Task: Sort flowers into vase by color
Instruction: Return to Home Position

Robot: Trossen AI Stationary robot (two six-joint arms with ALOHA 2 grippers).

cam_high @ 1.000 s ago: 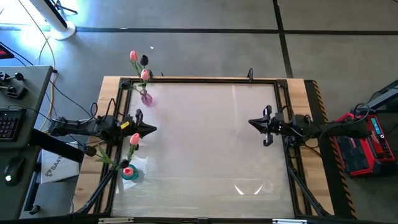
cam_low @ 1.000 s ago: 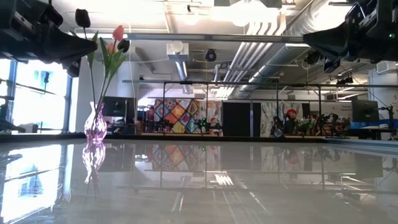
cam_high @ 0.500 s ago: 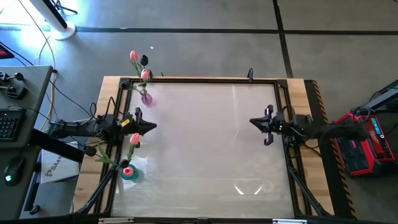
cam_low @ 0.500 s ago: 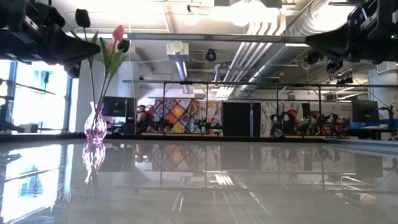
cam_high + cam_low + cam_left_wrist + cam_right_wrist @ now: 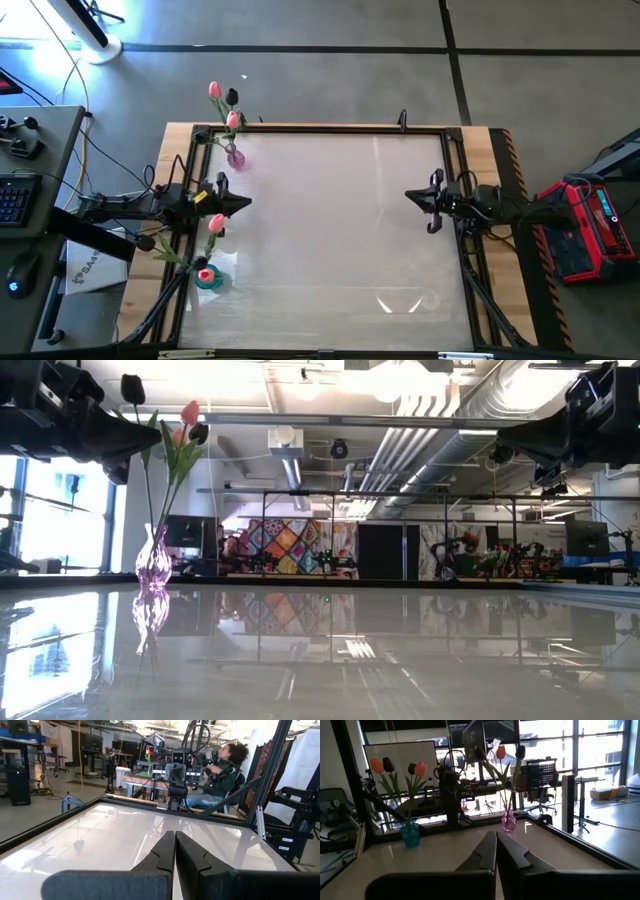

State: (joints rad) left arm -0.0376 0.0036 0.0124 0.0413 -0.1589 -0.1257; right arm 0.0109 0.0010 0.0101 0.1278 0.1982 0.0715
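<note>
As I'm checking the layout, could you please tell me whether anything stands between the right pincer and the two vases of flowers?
Nothing visible does. The table lies bare from the right pincer to the blue vase and the pink vase holding the flowers. The left pincer points between them, off both lines.

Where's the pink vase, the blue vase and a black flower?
Pink vase (image 5: 152,565), low view, on its round belly.
Blue vase (image 5: 410,836), right wrist view, on its glass body.
Black flower (image 5: 132,388), low view, on its head.
</note>
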